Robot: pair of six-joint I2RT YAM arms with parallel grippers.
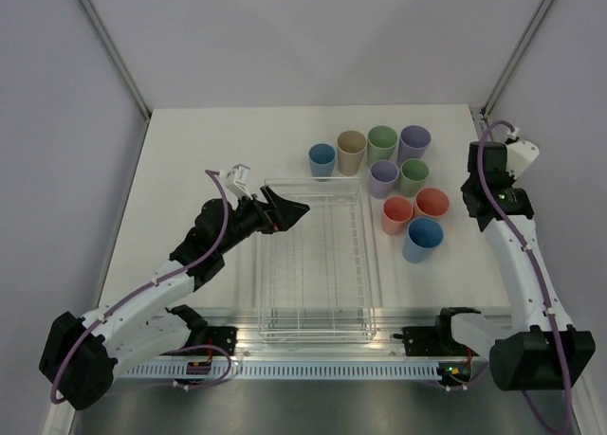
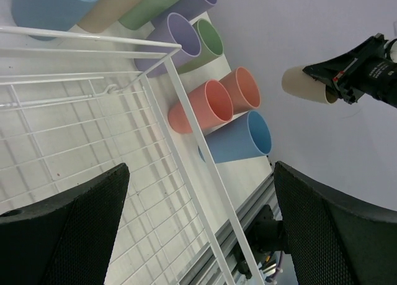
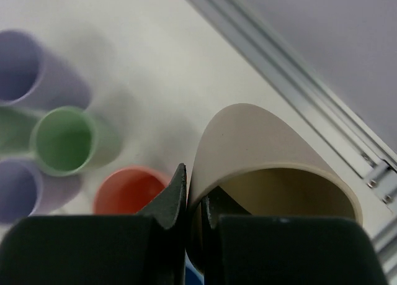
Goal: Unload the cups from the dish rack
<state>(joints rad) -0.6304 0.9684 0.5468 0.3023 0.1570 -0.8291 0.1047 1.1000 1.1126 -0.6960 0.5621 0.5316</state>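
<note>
The clear dish rack [image 1: 318,302] lies mid-table with no cup in it; its wire grid fills the left wrist view [image 2: 74,142]. Several cups stand on the table right of and beyond it: blue [image 1: 321,157], beige [image 1: 351,151], green [image 1: 382,143], purple [image 1: 413,143], coral [image 1: 432,204] and blue [image 1: 423,238]. My left gripper [image 1: 285,210] is open and empty over the rack's far left corner [image 2: 201,167]. My right gripper [image 1: 482,190] is shut on the rim of a beige cup [image 3: 267,154], held in the air right of the cup group; it also shows in the left wrist view [image 2: 307,83].
A second purple cup [image 1: 383,177], a green cup [image 1: 413,176] and a coral cup [image 1: 397,213] stand in the same group. A metal rail [image 1: 313,364] runs along the near table edge. Grey walls close the back and sides.
</note>
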